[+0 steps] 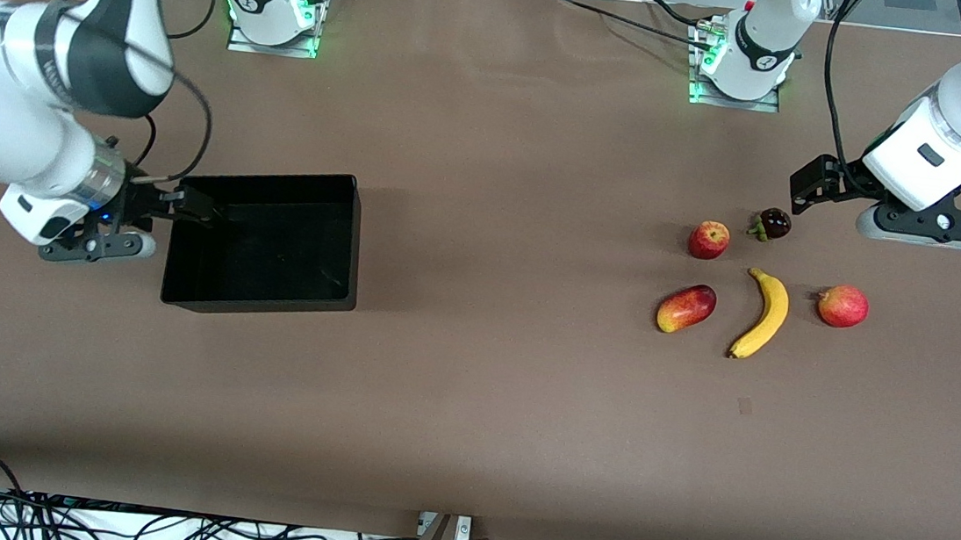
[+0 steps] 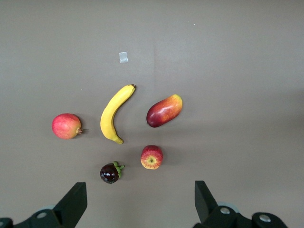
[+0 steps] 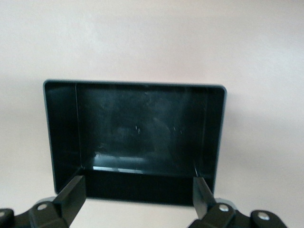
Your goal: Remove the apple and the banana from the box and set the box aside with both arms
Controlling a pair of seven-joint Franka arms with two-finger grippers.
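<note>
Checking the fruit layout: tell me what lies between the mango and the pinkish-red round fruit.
The banana lies between the mango and that fruit, in the front view.

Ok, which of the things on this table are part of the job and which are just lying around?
Part of the job: apple, banana, box, left end effector, right end effector.
Just lying about: mango, pinkish-red round fruit, dark purple fruit, all beside the apple and banana.

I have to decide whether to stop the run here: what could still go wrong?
The open right gripper hangs well above the glossy black plastic box; descending carelessly could snag and drag it. The open left gripper hangs high over the small dark purple fruit; dropping could knock it into the small red apple.
</note>
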